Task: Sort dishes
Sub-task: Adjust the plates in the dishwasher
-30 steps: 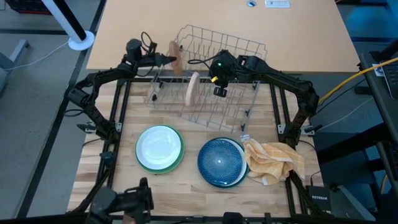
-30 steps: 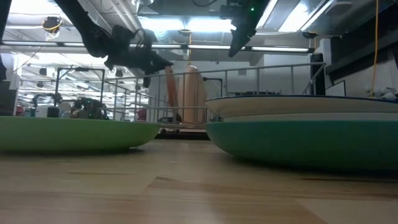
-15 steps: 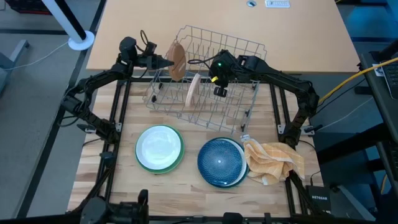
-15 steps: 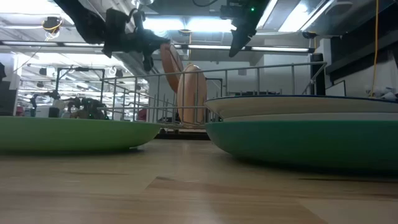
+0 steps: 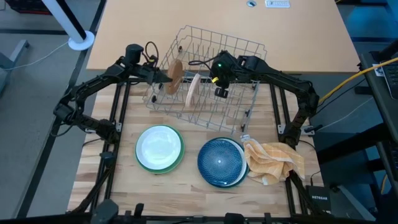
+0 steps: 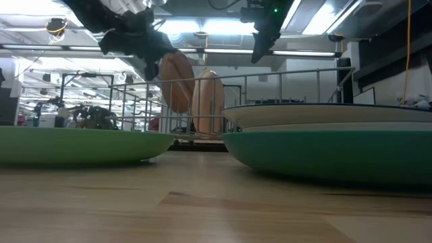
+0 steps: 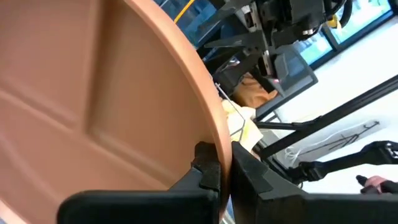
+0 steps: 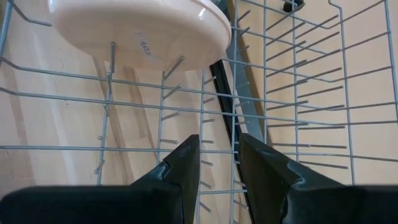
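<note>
A small brown plate point(image 5: 176, 73) hangs over the left part of the grey wire rack point(image 5: 230, 56), with my left gripper point(image 5: 163, 75) shut on it; the low view shows its round face point(image 6: 177, 82). A tan plate point(image 5: 193, 90) stands on edge between the rack's wires. My right gripper point(image 5: 219, 91) hovers open above the rack's middle, just right of the tan plate point(image 8: 140, 31), and holds nothing. A white plate on a green plate point(image 5: 160, 148) and a blue plate point(image 5: 219, 162) lie on the table in front of the rack. My left gripper pinches the brown plate's rim point(image 7: 214, 134) between its two fingers point(image 7: 208, 171), one on each face. The fingers come from the table's left, close to level. The plate hangs tilted from the fingers, above the rack floor; whether its lower edge touches a wire I cannot tell.
A crumpled yellow checked cloth point(image 5: 273, 160) lies right of the blue plate. The rack sits askew across the far half of the wooden table point(image 5: 124, 180). The dark frame rails point(image 5: 118, 112) run along both sides.
My left gripper has kept the brown plate at about the same height over the rack and carried it a little toward the table's near edge. It has turned as it went, so the plate, edge-on before, now shows its face to the near side. The tan plate has stayed put.
</note>
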`<control>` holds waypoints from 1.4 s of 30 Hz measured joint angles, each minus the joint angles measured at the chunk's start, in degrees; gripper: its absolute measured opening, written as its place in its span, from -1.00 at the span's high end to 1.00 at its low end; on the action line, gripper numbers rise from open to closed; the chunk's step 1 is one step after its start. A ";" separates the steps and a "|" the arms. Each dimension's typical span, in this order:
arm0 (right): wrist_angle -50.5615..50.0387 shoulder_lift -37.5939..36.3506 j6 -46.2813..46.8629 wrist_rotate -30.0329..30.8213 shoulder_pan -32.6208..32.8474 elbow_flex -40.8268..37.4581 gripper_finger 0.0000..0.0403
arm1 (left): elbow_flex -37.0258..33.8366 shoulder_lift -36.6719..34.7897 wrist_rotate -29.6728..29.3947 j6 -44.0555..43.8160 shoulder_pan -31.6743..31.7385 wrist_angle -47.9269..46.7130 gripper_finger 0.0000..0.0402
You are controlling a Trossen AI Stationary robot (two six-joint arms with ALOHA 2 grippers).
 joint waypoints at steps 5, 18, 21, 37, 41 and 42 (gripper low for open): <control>-0.13 -0.02 0.02 0.00 0.00 0.01 0.42 | -0.03 0.06 -2.53 3.96 -0.70 -5.07 0.97; -0.15 -0.04 1.57 -0.07 0.00 0.02 0.42 | -0.09 0.11 -15.95 10.19 -2.64 -13.00 0.77; -0.43 -0.04 1.57 -0.07 0.00 0.02 0.42 | -0.09 0.11 -16.06 12.63 -2.97 -13.84 0.69; -0.61 -0.04 1.55 -0.04 0.00 0.02 0.42 | -0.09 0.11 -19.08 26.43 -6.67 -26.70 0.21; -0.59 -0.04 1.55 -0.04 0.00 0.02 0.42 | -0.09 0.11 -19.14 25.29 -6.04 -24.19 0.22; -0.59 -0.04 1.55 -0.04 0.00 0.02 0.42 | -0.09 0.11 -19.19 24.55 -5.92 -23.06 0.23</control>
